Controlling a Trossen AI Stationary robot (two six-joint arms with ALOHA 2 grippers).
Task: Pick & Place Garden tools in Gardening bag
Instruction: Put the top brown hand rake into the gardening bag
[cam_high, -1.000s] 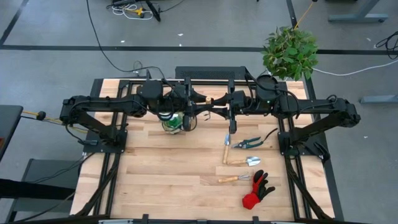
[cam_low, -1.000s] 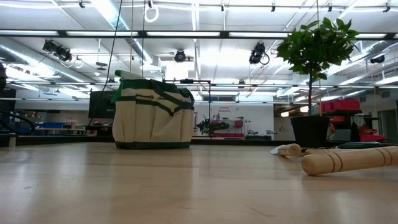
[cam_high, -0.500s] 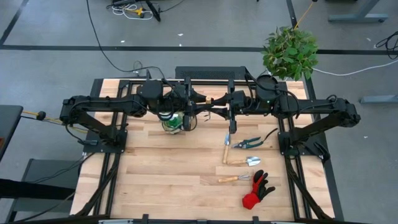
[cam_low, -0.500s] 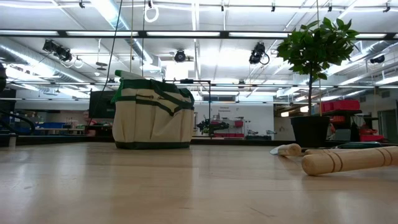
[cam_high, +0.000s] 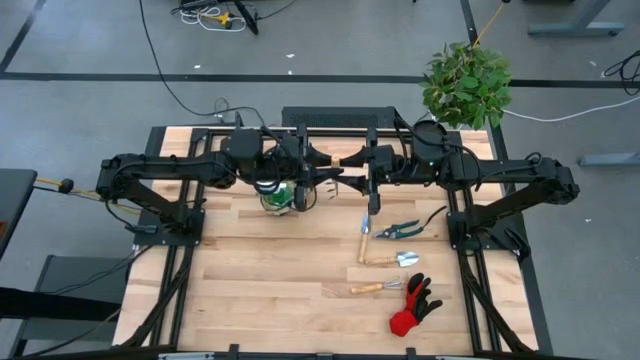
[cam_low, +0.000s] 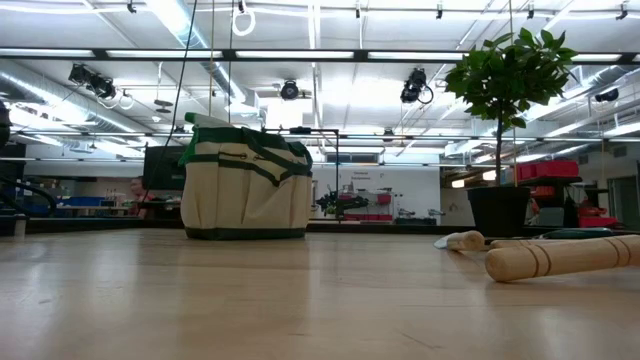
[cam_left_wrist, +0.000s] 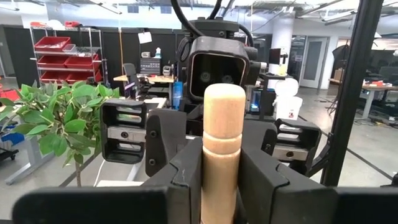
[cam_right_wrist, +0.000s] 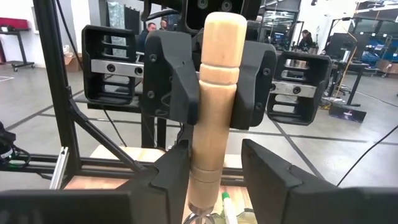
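Change: the right gripper (cam_high: 352, 180) fingers are now standing apart from the wooden handle (cam_right_wrist: 214, 93); before they were pressing it.
Left gripper (cam_high: 322, 183): clamping the handle narrowly (to the right of the gardening bag (cam_high: 281, 195)).
Other tools: lying near the glove (cam_high: 414, 306).

Count, this moment:
- dark robot arms: 2
- round tan fabric bag with dark loop handles (cam_high: 281, 196): 1
- wooden-handled tools: 3, namely the raised wooden-handled tool (cam_high: 338, 160), wooden-handled scoop (cam_high: 385, 260) and wooden-handled fork (cam_high: 372, 288)
- small bluish trowel (cam_high: 366, 232): 1
- green-handled pruning shears (cam_high: 400, 230): 1
- red-and-black glove (cam_high: 413, 305): 1
- leafy green potted plant (cam_high: 466, 83): 1
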